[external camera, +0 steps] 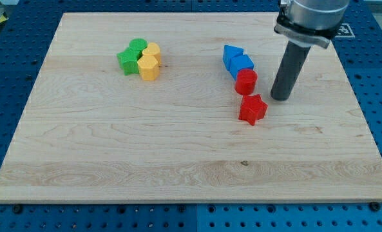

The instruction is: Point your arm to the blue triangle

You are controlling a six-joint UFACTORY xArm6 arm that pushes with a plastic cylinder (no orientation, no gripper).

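The blue triangle (231, 54) lies on the wooden board right of centre near the view's top, touching a blue cube (242, 65) just below and right of it. A red cylinder (246, 82) sits against the cube's lower side, and a red star (252, 108) lies below that. My tip (280, 97) rests on the board to the right of the red cylinder and red star, a short gap from them, and well to the lower right of the blue triangle.
A cluster on the view's upper left holds a green star (127, 61), a green cylinder (138, 46), a yellow heart-like block (152, 51) and a yellow hexagon (149, 67). The board (178, 148) lies on a blue perforated table.
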